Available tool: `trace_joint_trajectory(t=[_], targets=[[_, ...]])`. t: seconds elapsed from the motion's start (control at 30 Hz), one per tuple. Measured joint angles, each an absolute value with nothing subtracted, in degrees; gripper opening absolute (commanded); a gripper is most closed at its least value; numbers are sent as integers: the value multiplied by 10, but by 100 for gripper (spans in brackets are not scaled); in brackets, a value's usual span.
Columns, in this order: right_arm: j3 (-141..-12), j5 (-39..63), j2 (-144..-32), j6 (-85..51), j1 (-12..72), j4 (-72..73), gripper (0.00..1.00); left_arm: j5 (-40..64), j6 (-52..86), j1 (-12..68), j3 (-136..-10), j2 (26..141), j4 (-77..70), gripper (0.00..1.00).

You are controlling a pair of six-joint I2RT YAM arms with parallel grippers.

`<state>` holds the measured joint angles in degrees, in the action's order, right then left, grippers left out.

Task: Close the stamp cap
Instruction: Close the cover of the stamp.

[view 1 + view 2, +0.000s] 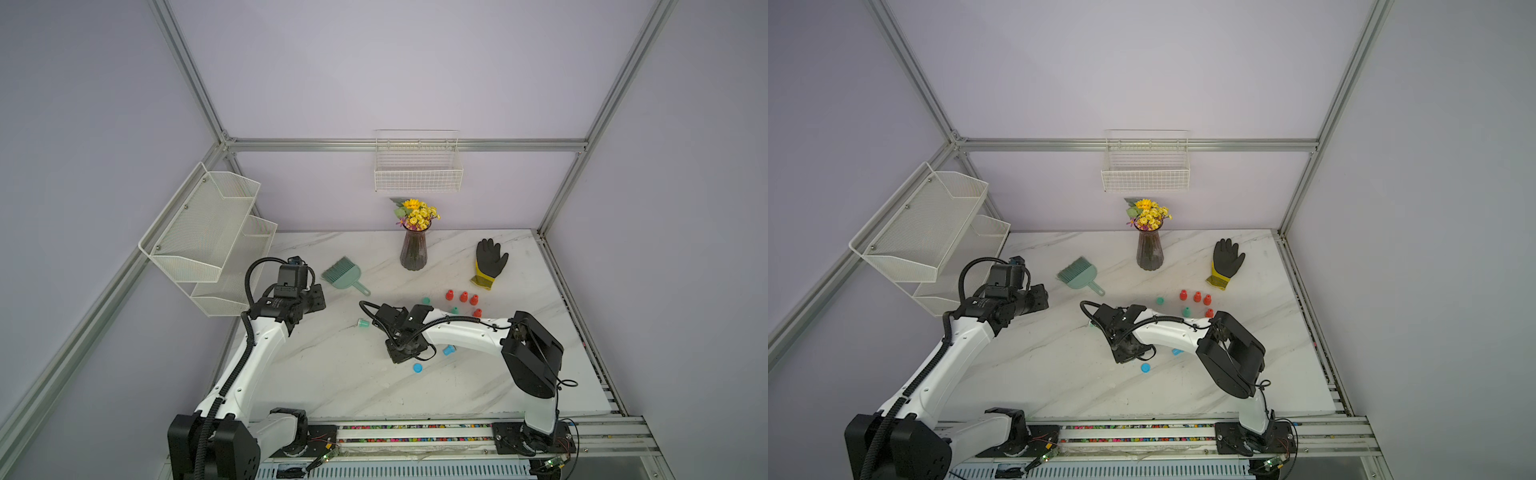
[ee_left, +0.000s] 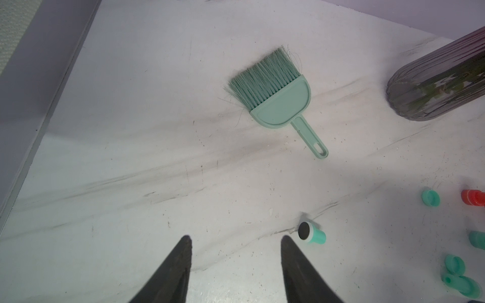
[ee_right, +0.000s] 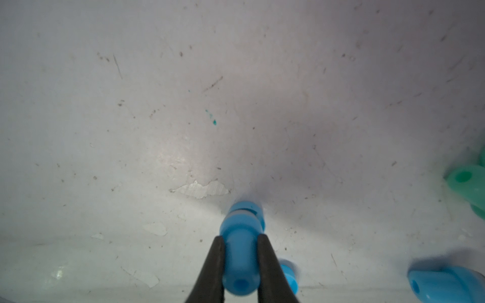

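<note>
Presently pinching a blue stamp (image 3: 240, 262) by its stem in the right gripper (image 3: 240, 237), jaws closed on it, mid-table, just beside a loose blue cap (image 1: 417, 367) on the near side. Holding the left gripper (image 2: 235, 240) spread above the marble tabletop (image 2: 157, 131) at left, near a toppled teal stamp (image 2: 312, 234).

The whole marble table (image 1: 332, 382) is seen in both top views from high above its front edge, looking down toward the back wall. From the left wrist, the tabletop is viewed obliquely from some height; the green brush (image 2: 278, 97) is shared with both top views. From the right wrist, the surface is viewed from very near, close behind the blue stamp (image 3: 240, 262).
</note>
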<state>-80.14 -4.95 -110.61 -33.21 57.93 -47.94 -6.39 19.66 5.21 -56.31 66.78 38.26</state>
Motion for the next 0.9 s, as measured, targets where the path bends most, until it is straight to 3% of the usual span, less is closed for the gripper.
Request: trace_joint_trajectory(t=[0.9], targets=[[-801,-57,-1110,-332,579,-479,0,-64,193,49,-563,673,383,55]])
